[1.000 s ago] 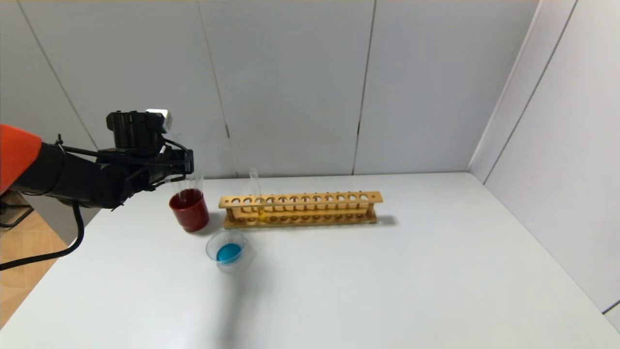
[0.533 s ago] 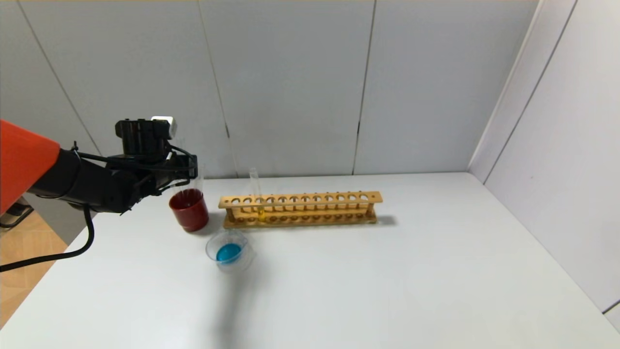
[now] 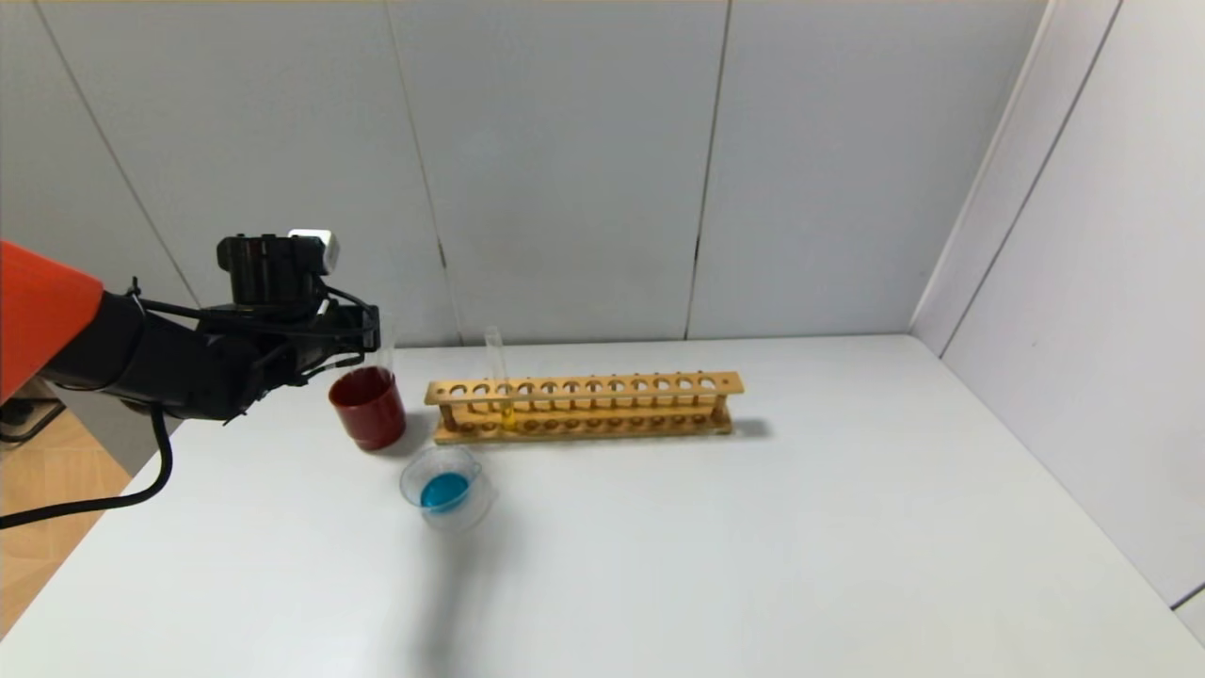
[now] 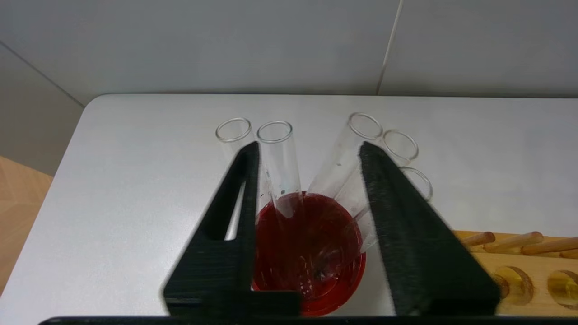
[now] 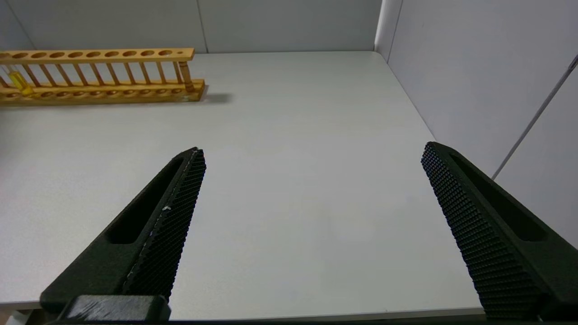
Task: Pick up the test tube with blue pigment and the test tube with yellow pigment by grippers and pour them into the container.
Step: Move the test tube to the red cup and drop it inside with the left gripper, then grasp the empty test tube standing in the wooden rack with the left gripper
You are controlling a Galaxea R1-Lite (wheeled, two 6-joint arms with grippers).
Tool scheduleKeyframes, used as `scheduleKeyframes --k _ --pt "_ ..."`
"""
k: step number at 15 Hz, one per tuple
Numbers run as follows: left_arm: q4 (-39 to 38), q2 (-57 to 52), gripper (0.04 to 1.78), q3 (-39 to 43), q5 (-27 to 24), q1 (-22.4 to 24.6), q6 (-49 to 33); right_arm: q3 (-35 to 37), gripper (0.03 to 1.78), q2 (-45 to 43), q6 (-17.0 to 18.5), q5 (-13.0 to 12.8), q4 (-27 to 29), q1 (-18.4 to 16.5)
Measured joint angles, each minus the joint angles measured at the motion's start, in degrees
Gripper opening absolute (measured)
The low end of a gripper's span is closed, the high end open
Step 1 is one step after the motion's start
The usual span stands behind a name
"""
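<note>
The left gripper [image 4: 309, 155] hangs over the red cup [image 3: 367, 407], jaws parted with empty tubes [image 4: 281, 158] between them, gripping none. The dish [image 3: 468, 516] nearby already holds blue, so that pour looks done. The yellow tube [image 3: 497, 377] stands in the rack [image 3: 659, 388], still to pour. The right gripper [image 5: 311, 158] waits wide and empty.

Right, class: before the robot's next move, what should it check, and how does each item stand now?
1. Blue liquid in glass dish: ok.
2. Left tool open above red cup: ok.
3. Empty tubes resting in red cup: ok.
4. Yellow tube upright in wooden rack: ok.
5. Yellow liquid poured into glass dish: not ok.
6. Right tool open, holding nothing: ok.
</note>
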Motion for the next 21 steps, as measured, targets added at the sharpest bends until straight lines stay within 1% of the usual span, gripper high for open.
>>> scheduleKeyframes --k 2,4,5,7,9,11,14,18,21 --pt "0.02 -1.23 1.29 0.61 -0.02 -0.04 -0.02 0.00 1.75 0.00 -0.02 0.02 0.00 0.00" --pt "0.17 -3.47 1.54 1.52 -0.02 -0.04 0.01 0.00 1.75 0.00 0.00 0.02 0.00 0.00" --pt "0.23 -5.03 1.63 2.38 -0.46 -0.17 0.01 0.00 1.75 0.00 -0.02 0.02 0.00 0.00" --pt "0.41 -9.36 1.74 5.44 -2.97 -0.44 0.00 0.00 1.75 0.00 -0.02 0.02 0.00 0.00" --pt "0.78 -14.34 1.75 9.24 -5.75 -0.59 0.12 0.00 1.75 0.00 0.00 0.02 0.00 0.00" --pt "2.82 -18.87 1.75 12.46 -6.86 -0.74 0.69 0.00 1.75 0.00 0.00 0.02 0.00 0.00" --pt "4.36 -24.75 1.75 15.91 -6.91 -3.34 0.85 0.00 1.75 0.00 -0.49 0.09 0.00 0.02" --pt "4.89 -31.70 1.75 24.31 -7.06 -5.50 1.32 0.00 1.75 0.00 -0.24 0.09 0.00 0.10" --pt "5.00 -34.97 1.75 26.71 -6.89 -7.28 1.60 0.00 1.75 0.00 -0.16 0.06 0.00 0.10"
